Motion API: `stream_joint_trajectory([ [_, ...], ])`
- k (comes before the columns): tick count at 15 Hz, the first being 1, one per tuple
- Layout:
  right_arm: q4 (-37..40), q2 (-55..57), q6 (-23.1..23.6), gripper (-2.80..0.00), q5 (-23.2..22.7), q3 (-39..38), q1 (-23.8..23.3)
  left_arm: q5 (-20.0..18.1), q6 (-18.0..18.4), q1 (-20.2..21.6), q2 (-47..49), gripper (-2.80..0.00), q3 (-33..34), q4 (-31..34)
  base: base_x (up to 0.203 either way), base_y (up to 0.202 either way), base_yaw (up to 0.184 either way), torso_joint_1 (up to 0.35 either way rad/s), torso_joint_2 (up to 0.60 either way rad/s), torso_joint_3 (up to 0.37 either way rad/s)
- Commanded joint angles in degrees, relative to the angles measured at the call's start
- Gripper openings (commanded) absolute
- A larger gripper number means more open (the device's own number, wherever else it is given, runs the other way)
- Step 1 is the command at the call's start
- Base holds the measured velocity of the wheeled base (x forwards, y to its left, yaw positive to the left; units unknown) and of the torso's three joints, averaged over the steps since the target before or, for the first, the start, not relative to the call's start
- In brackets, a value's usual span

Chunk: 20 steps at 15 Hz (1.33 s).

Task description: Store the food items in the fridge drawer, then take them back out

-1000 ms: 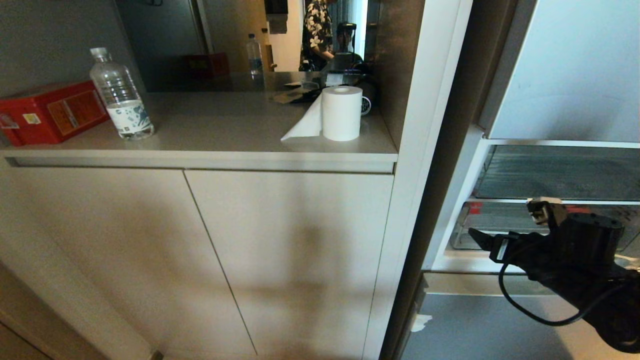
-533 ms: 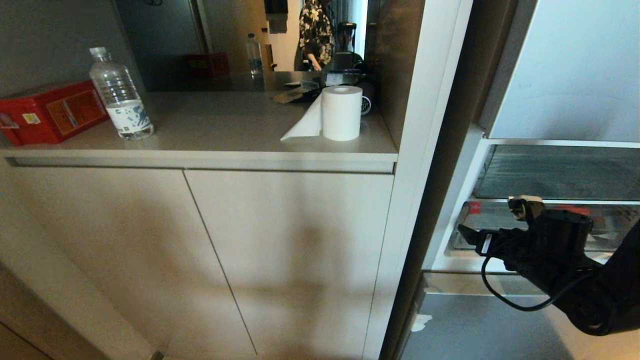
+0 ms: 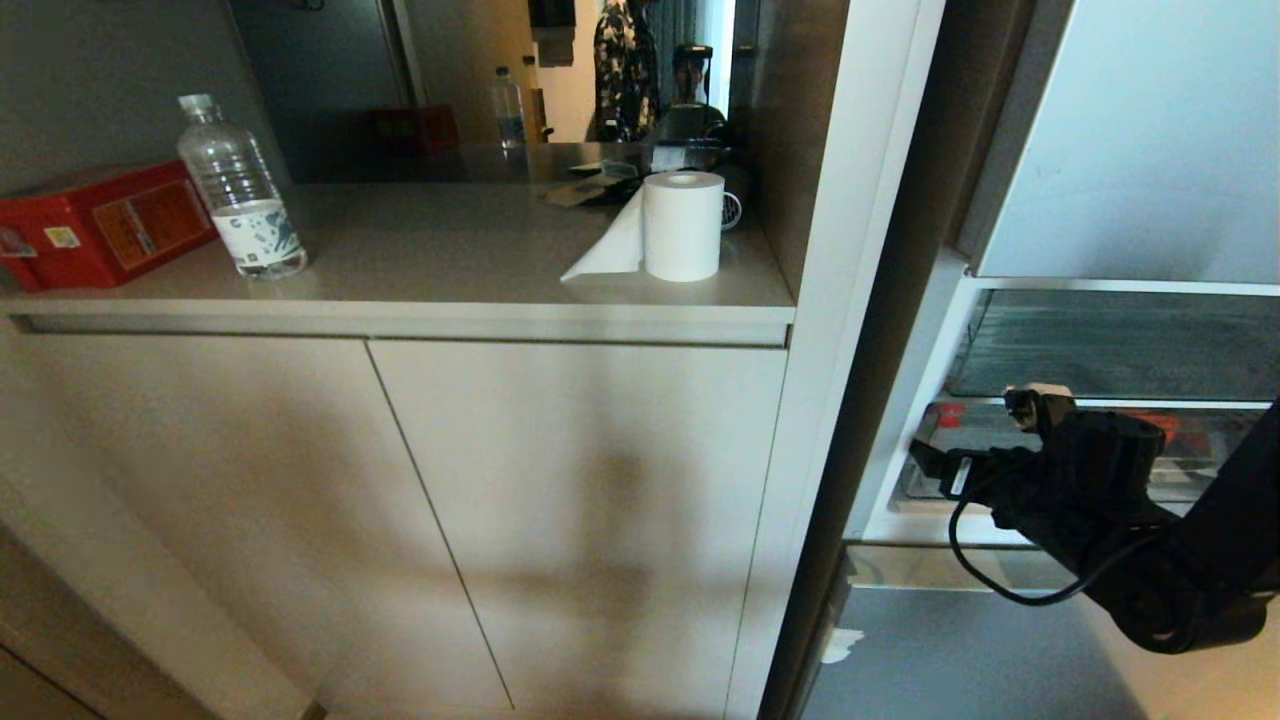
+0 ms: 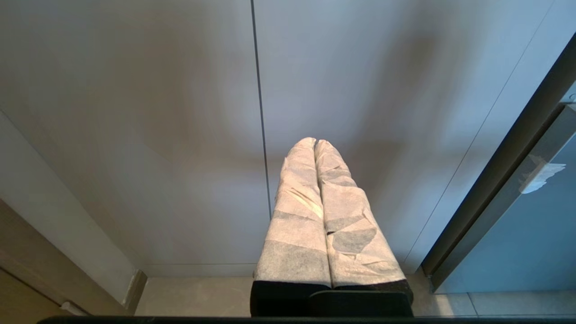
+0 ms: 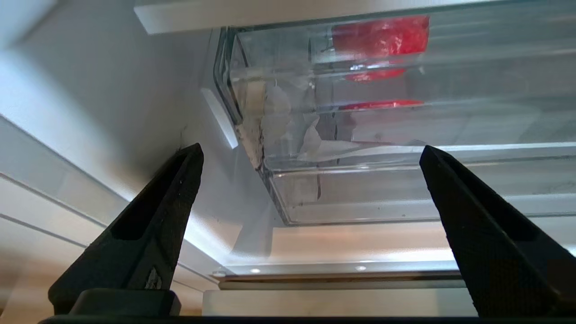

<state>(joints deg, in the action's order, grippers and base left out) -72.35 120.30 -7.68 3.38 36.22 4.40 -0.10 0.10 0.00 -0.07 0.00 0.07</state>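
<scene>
- Head view: the right end effector (image 3: 975, 440) hangs in front of the open fridge at the level of the fridge drawer (image 3: 925, 480), with its dark fingers pointing at the drawer's near left corner. How far apart the fingers stand is hard to read here.
- Head view: red patches behind the clear front, beyond the end effector, mark the food items (image 3: 950, 415); their shapes cannot be made out from here.
- Head view: well away to the left of the end effector, the counter (image 3: 450, 260) carries a paper roll (image 3: 683, 226), a water bottle (image 3: 240, 190) and a red box (image 3: 100, 225).
- Left wrist view: the left end effector (image 4: 315, 143) has its two wrapped fingers (image 4: 297, 216) pressed together with nothing between them. It points at pale cabinet doors (image 4: 135, 112), with a strip of floor showing beneath them.
- Right wrist view: the right end effector (image 5: 310, 153) is spread wide and holds nothing, its two black fingers (image 5: 157, 216) set far apart.
- Right wrist view: the fridge drawer (image 5: 360, 207) lies straight ahead between the fingers, near but not touched, its clear front lip facing them.
- Right wrist view: the food items (image 5: 380, 38) show as blurred red shapes deep inside the drawer, well beyond the fingertips. A crumpled clear scrap (image 5: 310, 135) lies nearer the front.
</scene>
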Motion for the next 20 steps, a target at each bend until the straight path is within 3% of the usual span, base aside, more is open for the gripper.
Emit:
stream_joint_trajectory([
  [1,-0.38,0.38,-0.09,-2.80,0.06,0.86,0.17,0.01,-0.01,0.00,0.07,-2.80,0.09,0.01,0.000,0.000,0.000,0.000,0.00,0.000],
  [11,-0.33,1.96,-1.29,-2.80,2.41,3.21,4.56,0.01,-0.01,0.00,0.07,-2.80,0.09,0.01,0.000,0.000,0.000,0.000,0.00,0.000],
  [20,-0.47,-4.67,-2.52,-2.80,2.45,-4.72,4.56,0.01,-0.01,0.00,0.07,-2.80,0.09,0.01,0.000,0.000,0.000,0.000,0.00,0.000],
])
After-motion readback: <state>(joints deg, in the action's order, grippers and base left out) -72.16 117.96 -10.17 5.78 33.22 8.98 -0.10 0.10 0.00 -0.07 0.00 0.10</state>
